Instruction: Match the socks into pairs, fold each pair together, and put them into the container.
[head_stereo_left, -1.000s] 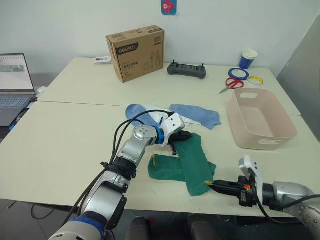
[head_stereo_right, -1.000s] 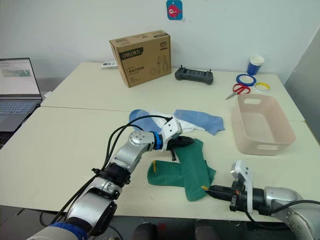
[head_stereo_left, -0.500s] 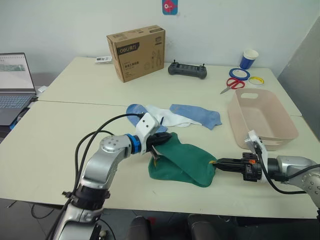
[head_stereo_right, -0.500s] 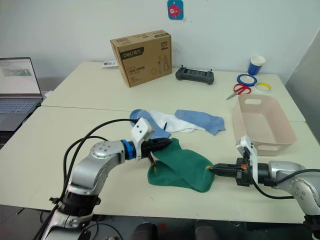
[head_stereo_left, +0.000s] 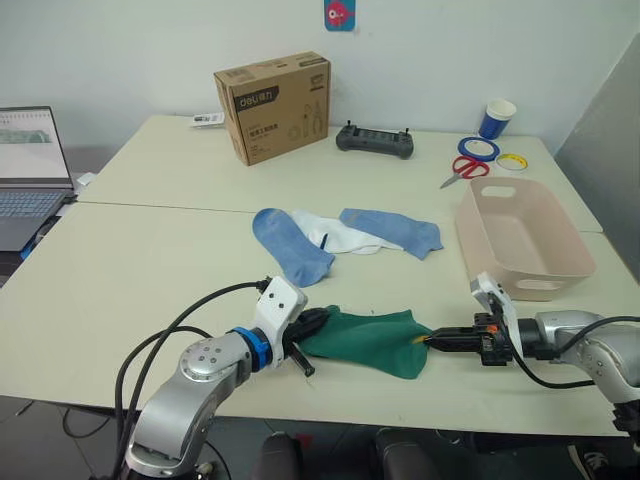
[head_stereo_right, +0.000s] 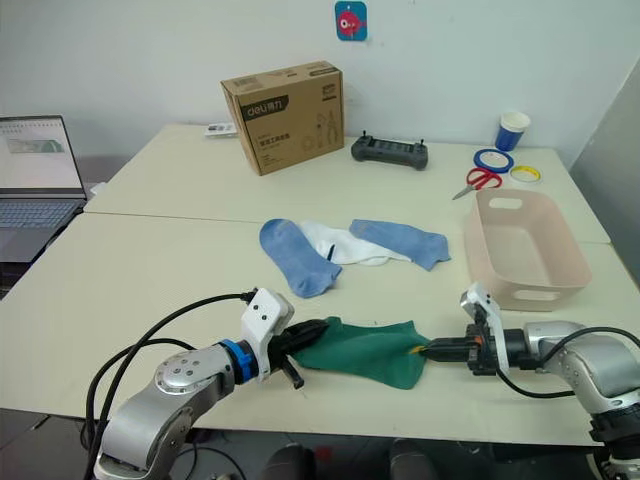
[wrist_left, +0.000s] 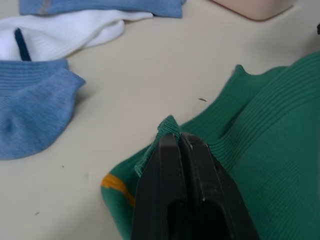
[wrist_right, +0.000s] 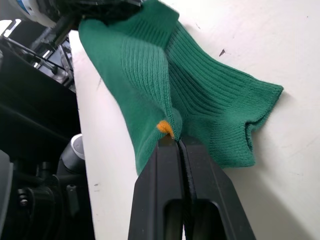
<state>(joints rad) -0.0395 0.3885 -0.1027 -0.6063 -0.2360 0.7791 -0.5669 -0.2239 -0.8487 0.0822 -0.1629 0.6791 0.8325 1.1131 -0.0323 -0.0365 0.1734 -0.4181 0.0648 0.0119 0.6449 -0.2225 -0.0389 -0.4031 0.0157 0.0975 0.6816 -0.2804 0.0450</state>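
Now stretched flat between both arms near the front edge of the desk (head_stereo_left: 150, 260): the dark green socks (head_stereo_left: 370, 340), doubled over and lying with the long axis running side to side. Left gripper (head_stereo_left: 318, 324) pinching the left end of the green fabric, fingers pressed tight together on a raised fold, as the left wrist view confirms. Right gripper (head_stereo_left: 432, 341) pinching the opposite end, fingers closed on the cloth right at a small yellow mark. Green bundle touching the desk between the two grips, not lifted clear. Container (head_stereo_left: 520, 240) standing behind and to the right of the bundle, nearer the right arm than the left, so probably best carried there by the right arm, up and back over the near rim. Likely mid-fold or just finishing the fold of the first pair, with nothing yet visible inside the container. Further back on the desk, well apart from the green pair: one light blue sock (head_stereo_left: 288, 240), a white sock (head_stereo_left: 335, 234) and a second light blue sock (head_stereo_left: 392, 229), overlapping in a loose row, still unmatched.
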